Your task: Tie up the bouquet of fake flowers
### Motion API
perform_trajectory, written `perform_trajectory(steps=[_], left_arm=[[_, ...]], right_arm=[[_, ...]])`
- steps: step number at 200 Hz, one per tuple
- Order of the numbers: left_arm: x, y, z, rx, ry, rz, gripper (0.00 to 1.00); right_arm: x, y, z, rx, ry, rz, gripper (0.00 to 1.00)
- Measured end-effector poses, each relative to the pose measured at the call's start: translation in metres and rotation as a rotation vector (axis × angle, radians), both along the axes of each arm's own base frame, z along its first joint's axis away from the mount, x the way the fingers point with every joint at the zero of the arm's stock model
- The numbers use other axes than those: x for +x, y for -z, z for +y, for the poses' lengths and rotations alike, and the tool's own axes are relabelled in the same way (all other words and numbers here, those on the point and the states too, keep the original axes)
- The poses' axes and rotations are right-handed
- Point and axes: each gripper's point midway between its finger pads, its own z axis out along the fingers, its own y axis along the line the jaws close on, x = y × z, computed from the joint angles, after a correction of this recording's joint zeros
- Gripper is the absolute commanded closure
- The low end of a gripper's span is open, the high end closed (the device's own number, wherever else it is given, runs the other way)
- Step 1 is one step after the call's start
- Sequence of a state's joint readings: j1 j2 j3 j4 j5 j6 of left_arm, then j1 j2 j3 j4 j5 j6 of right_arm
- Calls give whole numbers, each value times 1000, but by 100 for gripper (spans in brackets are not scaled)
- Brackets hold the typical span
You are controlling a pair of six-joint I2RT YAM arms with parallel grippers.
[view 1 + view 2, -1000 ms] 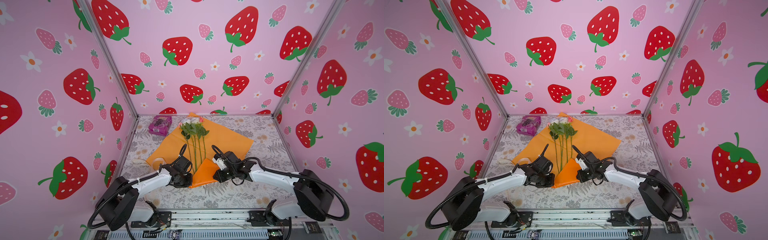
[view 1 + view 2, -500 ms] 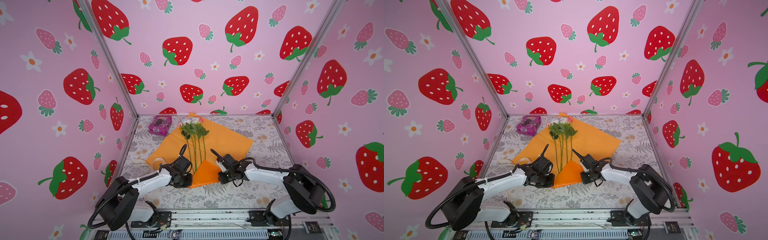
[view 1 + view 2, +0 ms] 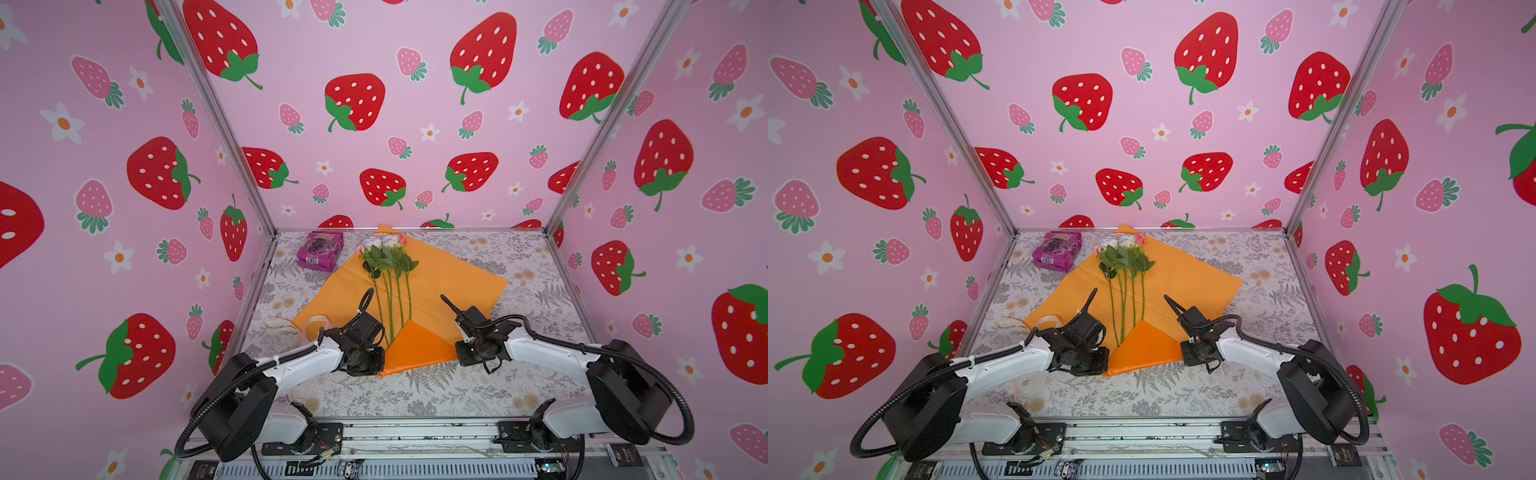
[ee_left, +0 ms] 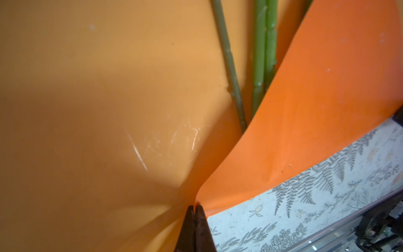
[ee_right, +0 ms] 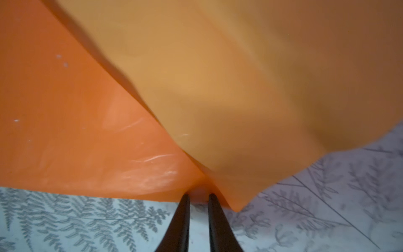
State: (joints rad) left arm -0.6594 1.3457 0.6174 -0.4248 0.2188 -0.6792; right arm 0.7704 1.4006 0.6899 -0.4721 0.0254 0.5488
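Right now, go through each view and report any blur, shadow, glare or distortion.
In both top views: evenly lit and sharp, but the wide lens splays the frame posts outward. Left wrist view: a broad shadow lies over the orange wrapping paper, scuffs near the left tool glint, stems slightly soft. Right wrist view: paper smeared and soft; right tool a dark silhouette.
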Motion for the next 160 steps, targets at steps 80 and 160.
perform_trajectory(steps=[80,160], left_arm=[[1,-5,-1,-12,-3,-14,95],[-2,-6,21,88,-40,-19,69]], right_arm=[[11,-86,104,286,-167,-144,76],[-18,1,124,216,-238,59,80]])
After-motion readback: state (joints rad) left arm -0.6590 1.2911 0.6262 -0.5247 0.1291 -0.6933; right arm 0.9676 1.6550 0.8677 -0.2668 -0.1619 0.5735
